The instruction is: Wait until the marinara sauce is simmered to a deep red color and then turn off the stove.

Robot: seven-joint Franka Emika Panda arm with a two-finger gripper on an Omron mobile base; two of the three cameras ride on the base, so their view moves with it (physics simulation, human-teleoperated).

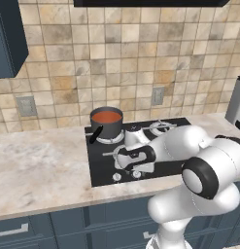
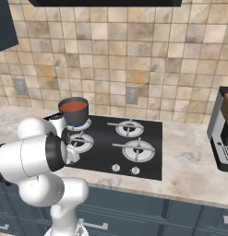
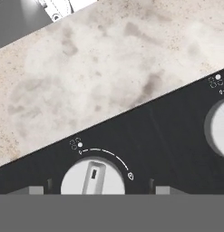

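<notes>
Your gripper (image 3: 93,190) sits low over the front edge of the stove (image 1: 160,168), and only the two grey fingertips (image 3: 31,190) peek above the lower edge of the hand view, standing apart on either side of a white knob (image 3: 92,180) without touching it. That knob is cut off at the bottom, its slot pointing almost straight up the frame, and a second knob (image 3: 218,129) is clipped at the right edge. The marinara sauce (image 1: 106,116) lies orange-red in the saucepan (image 1: 106,127) at the stove's upper left in the left base view, its black handle (image 1: 95,134) pointing toward lower left, with bare countertop (image 1: 39,165) to the left.
</notes>
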